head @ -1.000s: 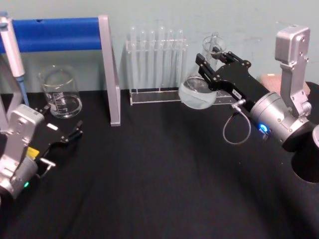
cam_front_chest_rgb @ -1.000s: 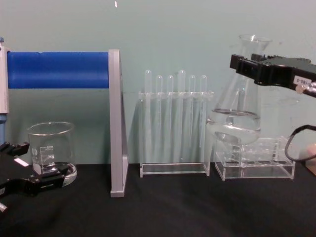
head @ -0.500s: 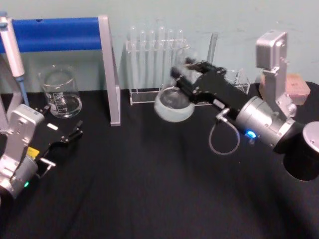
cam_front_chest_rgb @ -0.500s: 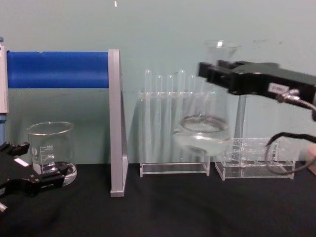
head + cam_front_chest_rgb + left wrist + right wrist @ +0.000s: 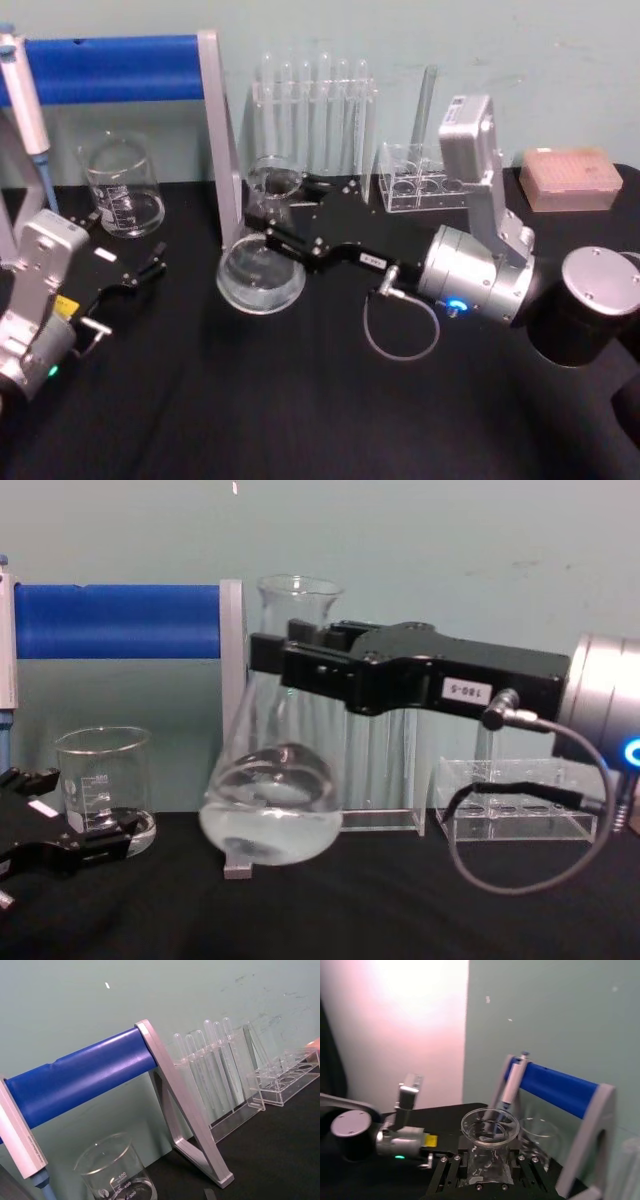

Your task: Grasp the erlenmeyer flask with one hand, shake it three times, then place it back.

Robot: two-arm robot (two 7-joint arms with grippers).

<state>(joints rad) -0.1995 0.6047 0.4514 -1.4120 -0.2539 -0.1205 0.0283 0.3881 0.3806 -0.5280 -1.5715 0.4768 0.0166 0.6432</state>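
Gripping the flask (image 5: 260, 282) by its neck, the right claw (image 5: 283, 202) is clamped tight, flask tilted at centre-left of the head view; left claw (image 5: 150, 266) idles open, lower left.

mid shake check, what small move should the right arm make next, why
Probably sweep the flask toward the robot's right: the right gripper grips its neck close to the grey post, so farther left risks a knock. The left gripper is parked near the beaker.
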